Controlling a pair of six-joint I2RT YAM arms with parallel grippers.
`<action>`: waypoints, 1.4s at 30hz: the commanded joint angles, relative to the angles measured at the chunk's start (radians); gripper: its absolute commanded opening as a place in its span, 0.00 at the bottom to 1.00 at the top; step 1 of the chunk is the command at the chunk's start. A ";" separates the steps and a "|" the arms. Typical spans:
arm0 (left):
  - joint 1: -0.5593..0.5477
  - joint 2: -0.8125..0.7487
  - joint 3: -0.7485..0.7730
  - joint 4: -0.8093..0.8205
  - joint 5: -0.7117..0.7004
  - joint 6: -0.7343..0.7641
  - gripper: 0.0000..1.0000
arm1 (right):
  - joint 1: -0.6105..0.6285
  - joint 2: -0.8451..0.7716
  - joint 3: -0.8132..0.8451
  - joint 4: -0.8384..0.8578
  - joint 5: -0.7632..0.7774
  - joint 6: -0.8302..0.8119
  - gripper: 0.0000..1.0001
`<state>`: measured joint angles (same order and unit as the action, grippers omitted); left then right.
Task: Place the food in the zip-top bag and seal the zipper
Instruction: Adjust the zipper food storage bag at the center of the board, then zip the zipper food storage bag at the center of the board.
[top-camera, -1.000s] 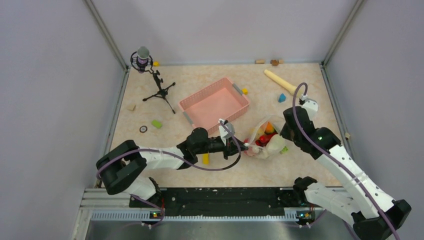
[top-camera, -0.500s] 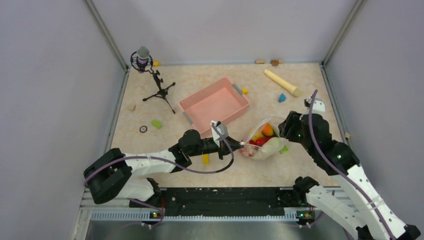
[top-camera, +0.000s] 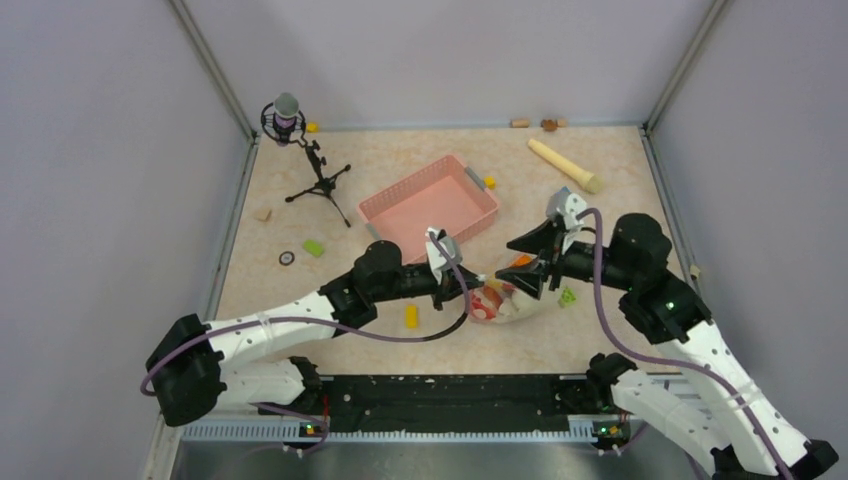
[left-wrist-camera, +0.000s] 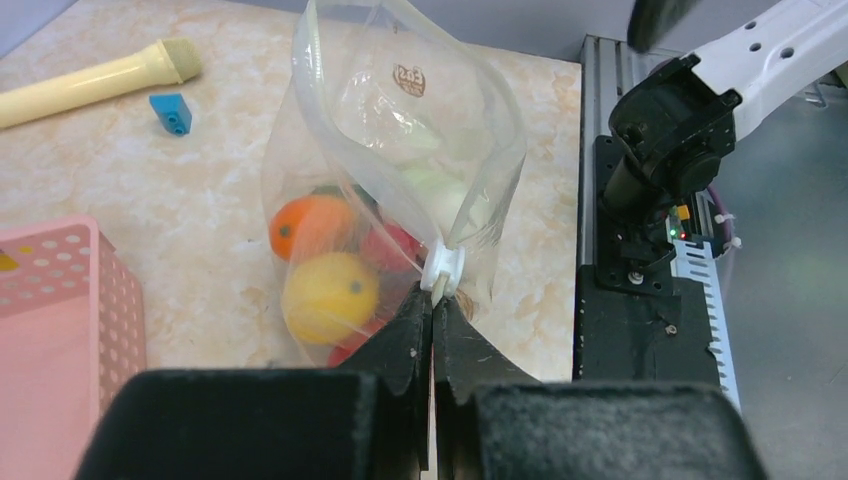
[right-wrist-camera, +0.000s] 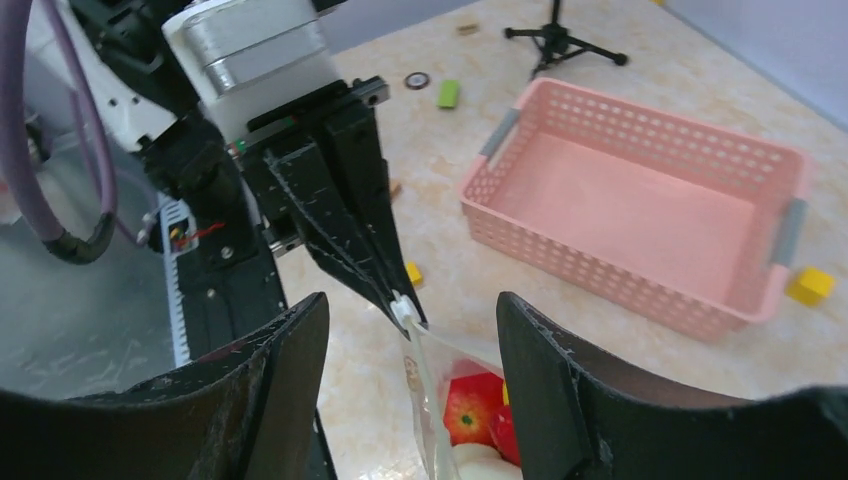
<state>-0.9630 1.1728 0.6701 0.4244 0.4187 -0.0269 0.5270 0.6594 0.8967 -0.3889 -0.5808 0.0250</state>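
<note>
Left gripper: pinched tight on the white zipper slider, frame centre.
Right gripper: jaws wide, above zip-top bag.
Food: inside bag.

The left arm folded sharply at the elbow and reached low toward the right, with the left gripper pinched tight on the zipper. The right arm folded at the elbow and pointed back to the left. The right gripper faced the left one tip to tip, jaws spread wide and holding nothing.
</note>
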 joint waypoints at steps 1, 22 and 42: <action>0.002 -0.044 0.036 -0.076 -0.034 -0.004 0.00 | -0.005 0.100 0.008 0.078 -0.290 -0.219 0.62; 0.002 -0.048 0.023 -0.059 0.012 -0.077 0.00 | 0.183 0.381 0.081 -0.167 -0.162 -0.528 0.43; 0.001 -0.065 -0.005 -0.055 0.025 -0.051 0.00 | 0.185 0.284 0.053 -0.140 -0.158 -0.549 0.28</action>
<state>-0.9630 1.1435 0.6727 0.3126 0.4229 -0.0937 0.6998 0.9390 0.9188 -0.5472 -0.7280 -0.5072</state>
